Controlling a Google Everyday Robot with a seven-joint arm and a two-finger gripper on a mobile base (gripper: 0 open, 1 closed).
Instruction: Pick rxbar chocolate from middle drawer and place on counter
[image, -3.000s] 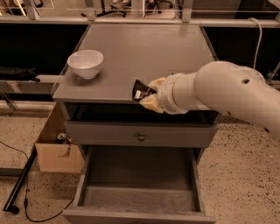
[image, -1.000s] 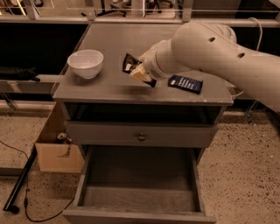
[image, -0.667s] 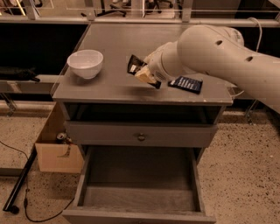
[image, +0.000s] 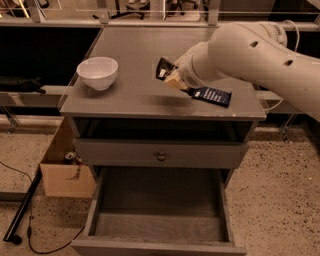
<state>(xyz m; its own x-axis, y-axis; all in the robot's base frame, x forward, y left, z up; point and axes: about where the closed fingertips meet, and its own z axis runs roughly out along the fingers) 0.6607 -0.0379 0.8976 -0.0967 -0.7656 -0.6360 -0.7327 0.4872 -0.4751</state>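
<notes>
I have the arm reaching in from the right, its gripper (image: 171, 78) clamped on the rxbar chocolate (image: 162, 67) over the counter (image: 127, 100). A navy bar (image: 213, 95) lies beside it, and a white bowl (image: 97, 72) sits at left.

The counter (image: 131, 97) bears a white bowl (image: 97, 73) and navy bar (image: 213, 95); the end effector (image: 170, 77) hovers above it.

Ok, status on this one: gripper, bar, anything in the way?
Gripper over the counter, shut on the black bar. Bar tilted, not yet released. Drawer open below. Blue bar lies close beside the gripper; white bowl off to the side.
</notes>
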